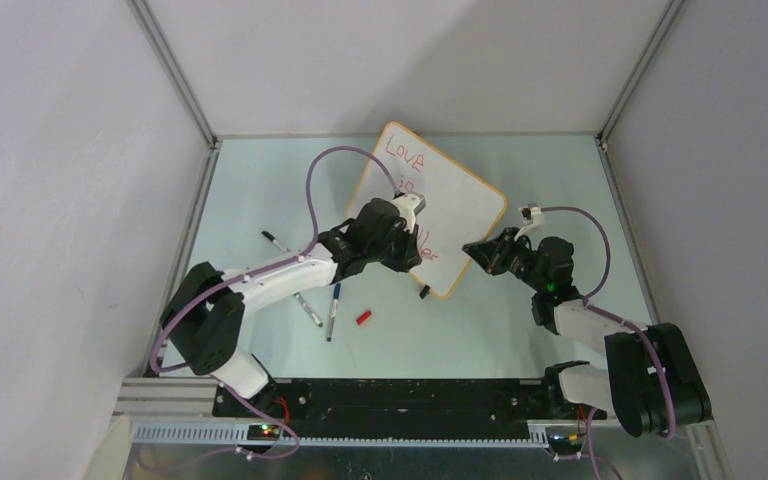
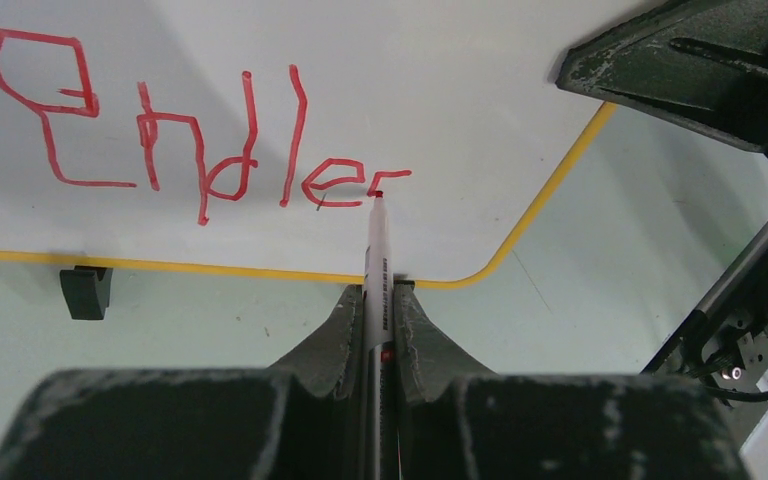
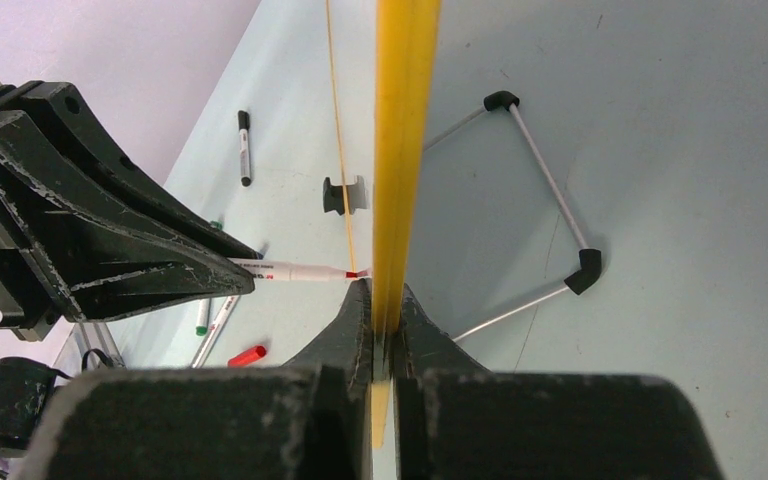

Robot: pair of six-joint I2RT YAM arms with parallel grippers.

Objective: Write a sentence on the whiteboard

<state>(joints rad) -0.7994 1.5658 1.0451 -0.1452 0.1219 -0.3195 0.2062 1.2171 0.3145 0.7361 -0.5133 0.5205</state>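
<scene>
Lying nearest on the pale green desk (image 1: 500, 335), a red cap (image 1: 364, 317) sat just right of a blue-capped marker (image 1: 333, 312), with another marker (image 1: 309, 310) beside that one on the left and a black-capped marker (image 1: 274, 240) farther left and farther back.

Beyond them, the left hand (image 2: 375, 305) was closed narrowly on a red marker (image 2: 376, 245). The pen ran forward between its fingers and its red tip touched the writing face. To the right, the right hand (image 3: 380, 305) was clamped on the right edge of the whiteboard (image 1: 460, 200), its fingers pinching the orange-tan frame from both sides.

The whiteboard stood propped up near the middle of the desk, turned at an angle, its near edge on the desk and its top leaning toward the far wall. A black clip foot (image 2: 87, 290) gripped that near edge. On the board's back side, the right wrist view showed a thin wire stand (image 3: 560, 225) with black corner pieces.

Across the white face ran the sentence (image 1: 406, 152) in thin red strokes: "Love" on the farthest line, a short word under it partly hidden by the left arm, and "Endler" on the nearest line, with the pen tip resting at the end of the "r".
</scene>
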